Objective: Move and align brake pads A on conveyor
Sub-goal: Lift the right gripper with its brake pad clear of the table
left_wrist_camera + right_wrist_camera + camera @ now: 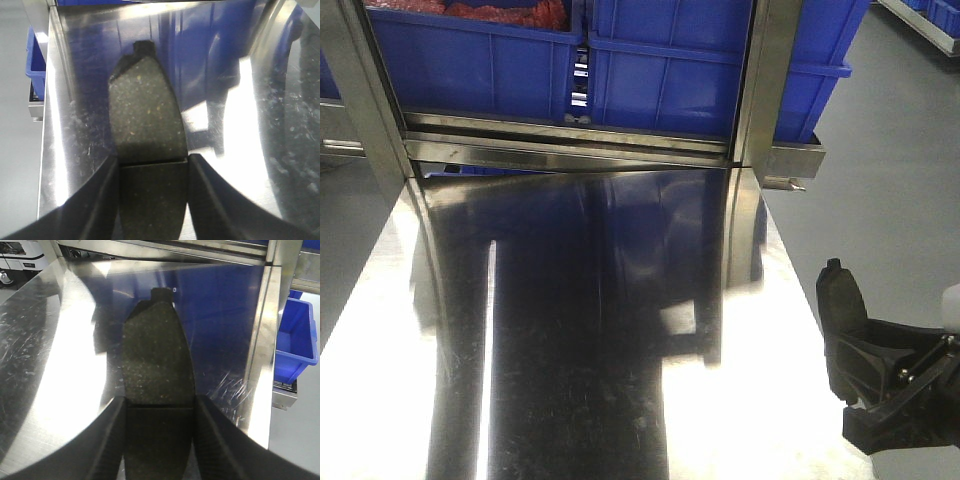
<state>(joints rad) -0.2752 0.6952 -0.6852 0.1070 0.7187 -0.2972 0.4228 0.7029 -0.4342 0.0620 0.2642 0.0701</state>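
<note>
**Exterior front view.** The right gripper [860,355] is recorded at the lower right, by the right edge of the steel table [580,380]. It is clamped on one brake pad A [838,295]. The pad is carried on end, its free tip raised and leaning slightly off vertical, clear of the table surface. Blue bins [660,80] are noted behind the far end of the table. The left arm is not seen here, and neither is the conveyor.

**Left wrist view.** The left gripper [153,165] is closed on a second brake pad A [145,115]. Both fingers [102,195] are pressed to the pad's long edges, just behind its cross groove. The long axis is observed to run straight out from the wrist, in line with the fingers, tab end farthest away. Only the steel table is seen beneath; the pad is held clear of it.

**Right wrist view.** The same arrangement is recorded. The pad [157,355] is gripped at the groove and the long axis is continued forward from the right gripper [159,405].

**Judgement.** With each pad's long axis locked to its gripper's own axis, alignment on the belt is expected to be set by wrist heading alone. Since the conveyor is absent from all three views, its direction and the nearer arm cannot be determined.
</note>
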